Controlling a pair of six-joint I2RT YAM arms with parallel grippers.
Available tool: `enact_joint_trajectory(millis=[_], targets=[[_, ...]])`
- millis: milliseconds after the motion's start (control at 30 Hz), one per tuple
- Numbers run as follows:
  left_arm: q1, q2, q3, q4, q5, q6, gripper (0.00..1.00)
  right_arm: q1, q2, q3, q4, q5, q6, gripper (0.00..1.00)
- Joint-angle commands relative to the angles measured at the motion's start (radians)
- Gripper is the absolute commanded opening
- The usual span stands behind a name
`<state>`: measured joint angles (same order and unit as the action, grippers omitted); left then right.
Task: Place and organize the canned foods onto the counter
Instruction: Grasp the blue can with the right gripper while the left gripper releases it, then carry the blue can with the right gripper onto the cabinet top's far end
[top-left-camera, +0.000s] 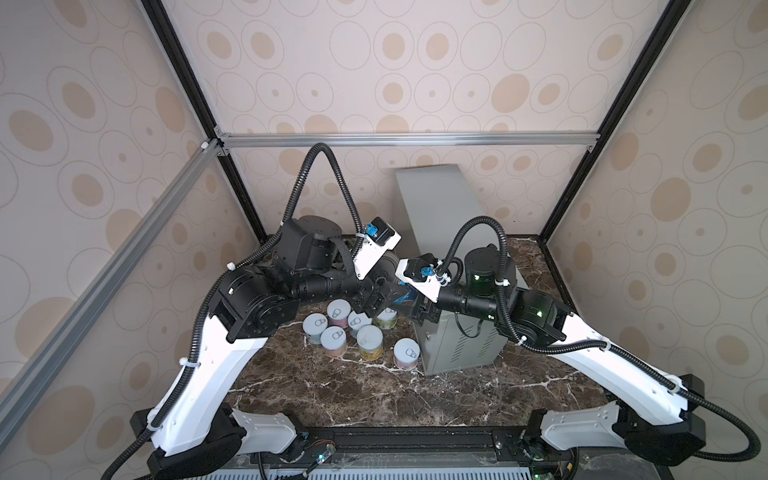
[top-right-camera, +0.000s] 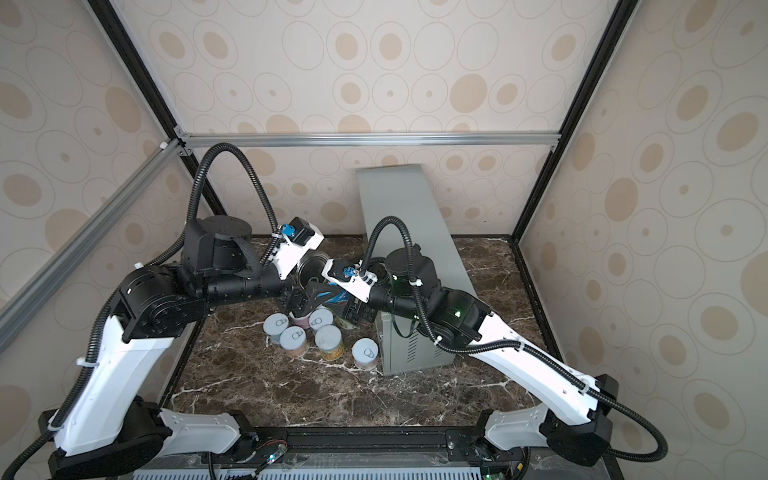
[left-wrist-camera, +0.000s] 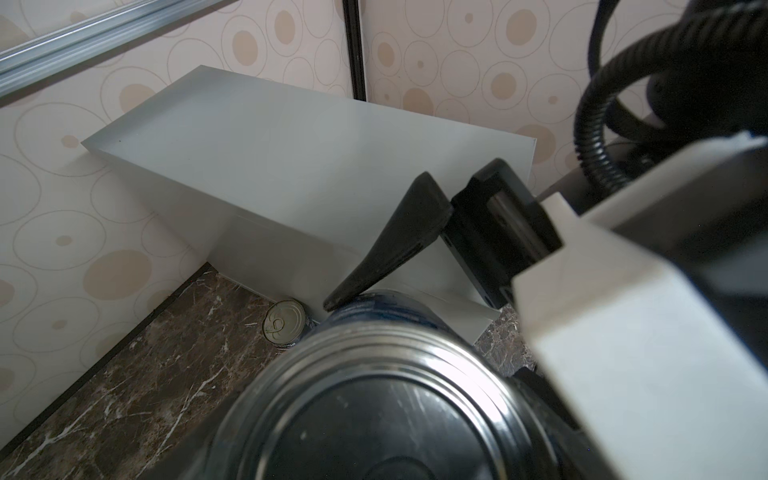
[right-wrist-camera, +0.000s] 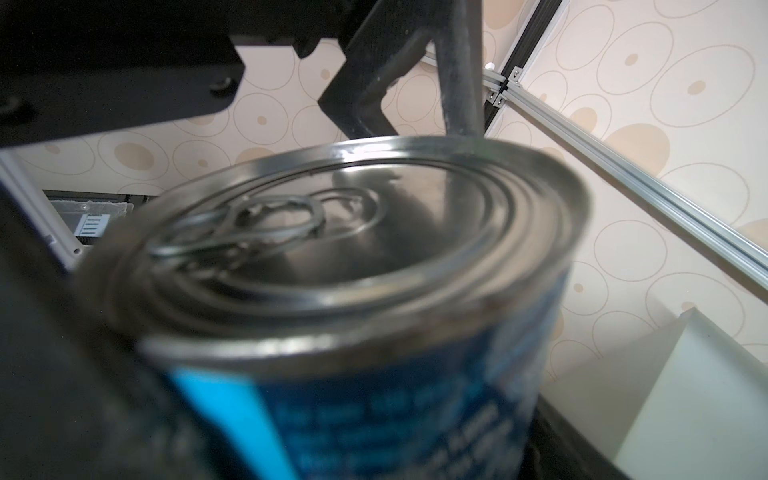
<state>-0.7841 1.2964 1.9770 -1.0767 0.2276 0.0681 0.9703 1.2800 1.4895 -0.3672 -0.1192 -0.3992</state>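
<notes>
A tall blue can (top-left-camera: 405, 294) (top-right-camera: 336, 296) hangs tilted above the marble, just left of the counter's near end, with both grippers on it. My left gripper (top-left-camera: 379, 300) is shut on it; the can's bare metal bottom (left-wrist-camera: 382, 399) fills the left wrist view. My right gripper (top-left-camera: 411, 300) is shut on its side, one black finger (left-wrist-camera: 395, 237) lying along the label. The right wrist view shows the pull-tab lid (right-wrist-camera: 332, 232) and a left finger (right-wrist-camera: 457, 83) behind it. The grey counter (top-left-camera: 440, 199) (top-right-camera: 399, 199) (left-wrist-camera: 291, 158) has a bare top.
Several short white-lidded cans (top-left-camera: 333, 337) (top-right-camera: 293, 337) cluster on the dark marble (top-left-camera: 374, 395) below the grippers, among them a green-yellow one (top-left-camera: 370, 340). Another metal-topped can (left-wrist-camera: 284, 322) stands upright at the counter's foot. Patterned walls close in behind.
</notes>
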Motion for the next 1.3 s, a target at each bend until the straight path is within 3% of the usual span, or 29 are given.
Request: enact_joint_trajectory(millis=[0,167,200,267,300,500,867,1067,1267], targets=[[0.002,-0.055,0.016,0.204,0.051,0.02,0.0,0.005,0.002,0.031,0.054,0.036,0.012,0.66],[0.003,-0.076,-0.008,0.244,0.043,0.009,0.0,0.004,-0.01,0.026,0.108,0.097,0.03,0.57],[0.003,-0.081,-0.013,0.25,0.038,0.006,0.06,0.004,-0.011,0.026,0.117,0.101,0.031,0.56],[0.003,-0.093,-0.03,0.265,0.029,0.003,0.26,0.003,-0.013,0.025,0.137,0.11,0.035,0.53],[0.003,-0.098,-0.038,0.272,0.026,0.001,0.3,0.002,-0.014,0.024,0.145,0.11,0.037,0.51],[0.003,-0.14,-0.079,0.306,-0.048,-0.018,0.97,-0.019,-0.026,0.011,0.208,0.125,0.063,0.41],[0.004,-0.222,-0.139,0.372,-0.233,-0.033,0.98,-0.18,-0.06,-0.022,0.316,0.111,0.18,0.22],[0.004,-0.285,-0.227,0.417,-0.303,-0.036,0.98,-0.388,-0.039,-0.011,0.397,0.038,0.317,0.22],[0.004,-0.322,-0.279,0.42,-0.325,-0.04,0.98,-0.527,0.011,0.008,0.447,-0.003,0.386,0.22]])
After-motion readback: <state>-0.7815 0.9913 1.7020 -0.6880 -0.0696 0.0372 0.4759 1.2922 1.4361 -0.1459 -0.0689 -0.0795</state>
